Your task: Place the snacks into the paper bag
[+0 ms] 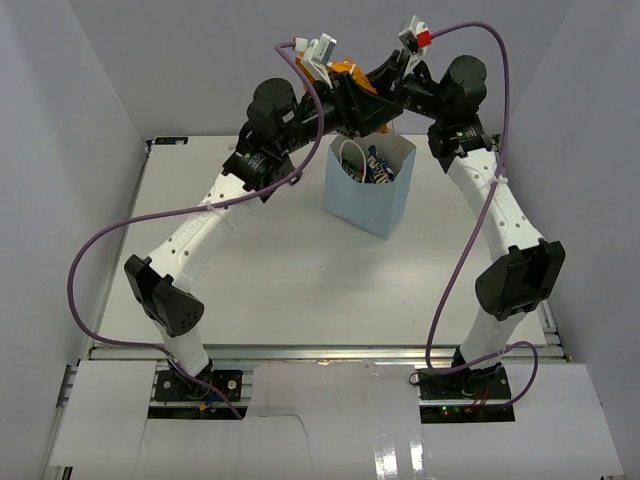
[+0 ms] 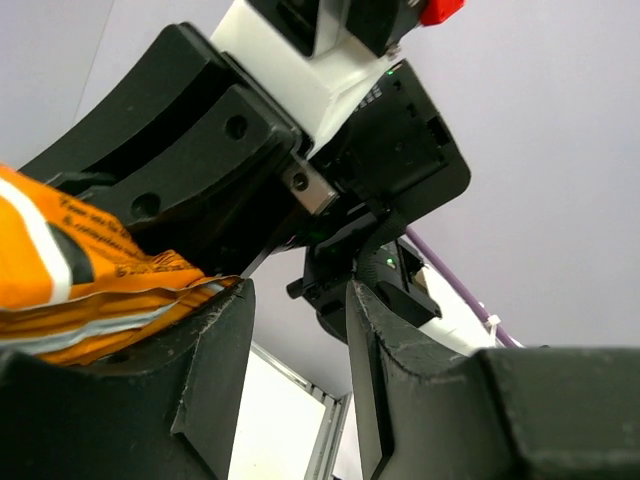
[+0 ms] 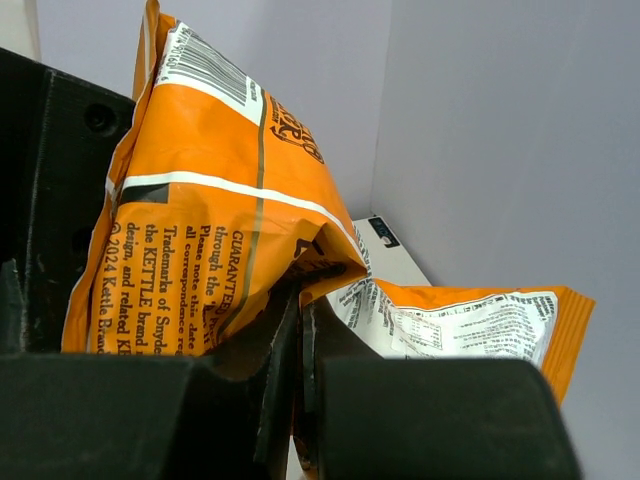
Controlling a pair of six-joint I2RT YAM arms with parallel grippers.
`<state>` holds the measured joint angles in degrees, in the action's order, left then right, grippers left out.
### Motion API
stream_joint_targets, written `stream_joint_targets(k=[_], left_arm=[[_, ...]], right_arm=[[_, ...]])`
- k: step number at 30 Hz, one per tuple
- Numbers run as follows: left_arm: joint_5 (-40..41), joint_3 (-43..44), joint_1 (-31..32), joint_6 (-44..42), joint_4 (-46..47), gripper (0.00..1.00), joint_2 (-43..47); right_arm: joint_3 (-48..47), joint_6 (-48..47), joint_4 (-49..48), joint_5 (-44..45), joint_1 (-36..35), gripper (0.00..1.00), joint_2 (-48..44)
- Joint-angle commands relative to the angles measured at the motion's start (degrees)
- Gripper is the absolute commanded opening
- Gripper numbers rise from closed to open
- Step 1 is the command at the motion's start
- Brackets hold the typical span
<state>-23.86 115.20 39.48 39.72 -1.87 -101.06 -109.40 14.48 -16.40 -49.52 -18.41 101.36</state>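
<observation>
the right gripper is clamped onto the large orange bag, its two dark fingers pressed together with a crumpled fold of the packet pinched between them. the left gripper has its fingers apart with nothing in the gap; the orange bag rests over the outer edge of one finger, not between the two. in the top view both arms arch up over the far half of the desk and meet above the paper bag, with the orange bag held in the air between the wrists, above the bag's mouth and not inside it. the paper bag stands upright on the desk, light blue outside and white within, with a white cord handle looping at its opening. inside it a blue-white bag shows near the top, and other packets beside it are too small to name. the orange bag is glossy and wrinkled — bright orange with a white stripe across it, a barcode on a white patch at its upper edge, black small print, and a white printed panel on the part folded off to the side.
</observation>
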Motion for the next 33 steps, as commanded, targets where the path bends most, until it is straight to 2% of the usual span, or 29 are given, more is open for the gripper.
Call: stream_joint_targets(k=[1, 9, 16, 24, 33], left_arm=[[0.56, -1.73, -0.02, 0.26, 1.34, 0.52, 4.64], [0.92, -2.79, -0.02, 0.0, 1.34, 0.52, 3.07], [0.04, -1.64, -0.02, 0.09, 1.25, 0.53, -1.15], [-1.19, -1.47, -0.02, 0.88, 1.43, 0.52, -3.09], [-0.67, -1.29, -0.02, 0.88, 1.43, 0.54, -2.75]], right_arm=[[-3.01, 0.64, -4.34, 0.21, -2.15, 0.08, -2.31], [2.17, -3.66, -2.85, 0.91, -1.98, 0.08, -3.62], [5.51, -3.32, -4.16, 0.65, 1.09, 0.08, -3.36], [13.51, 1.69, -11.27, -1.46, 3.65, 0.08, -4.94], [21.69, 14.51, -24.63, -3.74, 6.11, 0.08, -5.3]])
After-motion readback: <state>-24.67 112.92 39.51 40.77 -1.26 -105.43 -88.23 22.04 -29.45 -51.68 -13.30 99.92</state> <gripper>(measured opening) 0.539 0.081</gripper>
